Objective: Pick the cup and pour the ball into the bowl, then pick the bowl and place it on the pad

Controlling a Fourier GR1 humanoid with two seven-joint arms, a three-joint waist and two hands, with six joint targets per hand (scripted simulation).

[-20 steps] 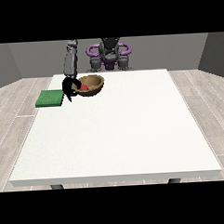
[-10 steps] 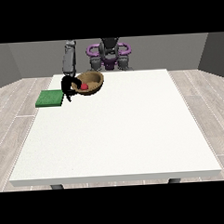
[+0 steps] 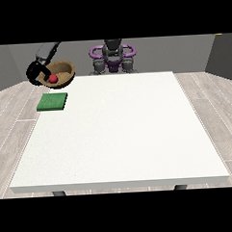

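Bowl (image 3: 61, 72), brown and wooden-looking, is up in the air at the view's far left, above and a bit behind the green pad (image 3: 52, 101), not resting on the table (image 3: 119, 132). We see the red ball (image 3: 53, 79) sitting inside it, so the pour looks done. The hand at the view's left (image 3: 36, 73) has its black fingers curled round the bowl's near rim and carries it; we see no other hand in view, and no cup. We judge the bowl rigid and fairly light, with a smooth rim that could slip, and the ball free to roll, so it wants keeping level. The rim hold looks workable; we'd lower it straight onto the pad, which sits flat near the table's left edge.
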